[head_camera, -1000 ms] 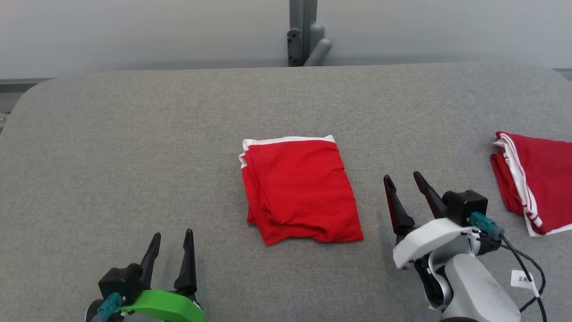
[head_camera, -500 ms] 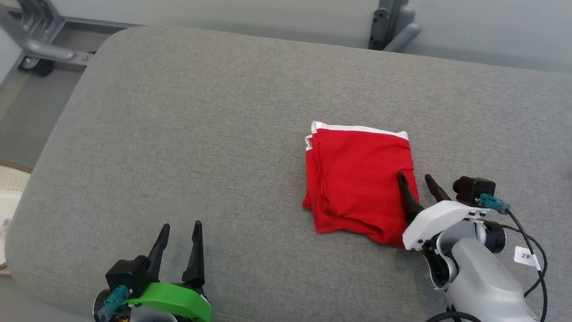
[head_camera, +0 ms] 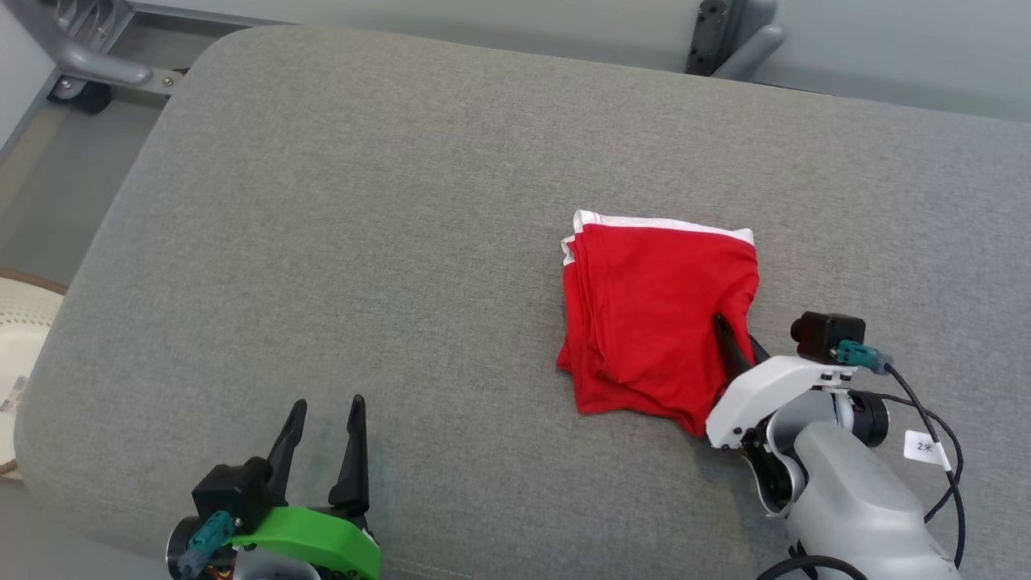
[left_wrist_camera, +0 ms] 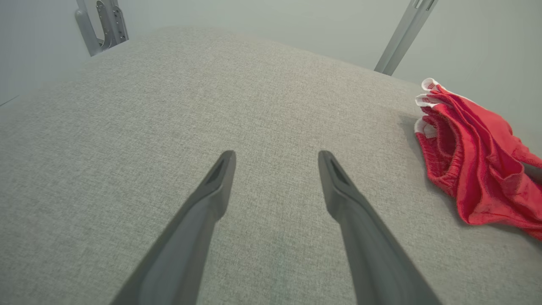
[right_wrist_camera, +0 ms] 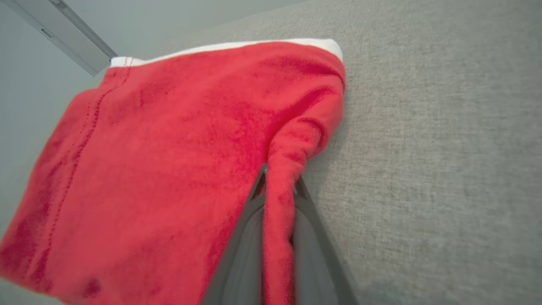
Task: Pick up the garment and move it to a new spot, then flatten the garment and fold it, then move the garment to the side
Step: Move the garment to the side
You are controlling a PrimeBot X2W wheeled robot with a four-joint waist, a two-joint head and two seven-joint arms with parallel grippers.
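Note:
The garment is a folded red cloth with a white band along its far edge, lying right of centre on the grey padded table. My right gripper is shut on the garment's right edge; in the right wrist view a ridge of red fabric is pinched between the two fingers. My left gripper stands open near the table's front edge, well left of the garment, with nothing between its fingers. The garment also shows at the right of the left wrist view.
A grey metal frame stands off the table's far left corner, and a grey post rises behind the far edge. A pale round woven thing lies on the floor at the left. Bare grey padding spreads left of the garment.
My right gripper has moved left onto the garment's right edge and shut on it, bunching the fabric. The head camera turned left, shifting the whole picture. The left gripper stayed open.

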